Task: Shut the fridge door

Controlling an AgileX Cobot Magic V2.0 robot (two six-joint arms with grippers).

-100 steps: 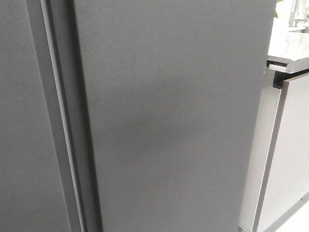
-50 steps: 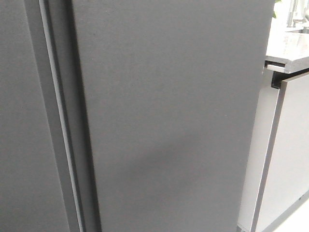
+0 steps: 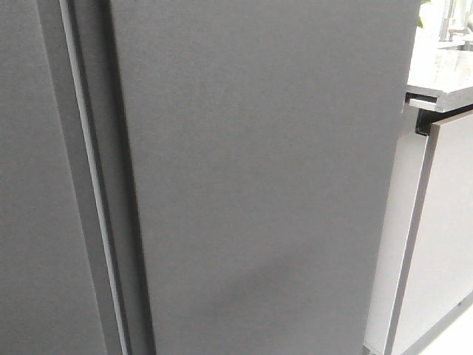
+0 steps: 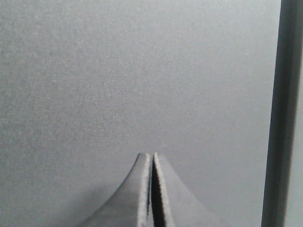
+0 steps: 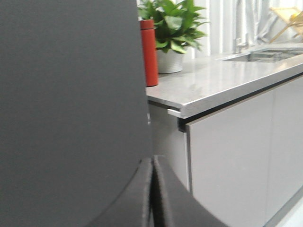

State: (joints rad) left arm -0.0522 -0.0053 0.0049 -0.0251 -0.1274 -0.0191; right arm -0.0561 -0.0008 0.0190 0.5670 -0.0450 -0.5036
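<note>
The fridge door [image 3: 259, 170] is a big, flat, dark grey panel, and it fills most of the front view. It has no handle. Its left side sits beside a thin pale strip [image 3: 92, 185] that runs from top to bottom. Left of that strip there is a second dark grey panel [image 3: 33, 192]. I cannot tell from here if the door is fully shut.

To the right of the door is a pale cabinet [image 3: 436, 244]. A grey counter [image 3: 440, 78] lies on top of it and sticks out a little over the cabinet front.

In the right wrist view the counter [image 5: 222, 80] holds a tall red bottle [image 5: 149, 52], close to the door's edge. Just behind the bottle is a green plant [image 5: 173, 19] in a pale pot [image 5: 169, 61]. Farther along the counter there is a sink [image 5: 265, 56].

The left gripper [image 4: 151, 189] has its two fingers pressed together, with nothing between them. Its tips are very close to a flat grey panel [image 4: 132, 80], but I cannot tell if they touch it.

The right gripper [image 5: 152, 189] also has its fingers together and holds nothing. It sits by the door's [image 5: 71, 109] right edge, next to the cabinet [image 5: 232, 165].
</note>
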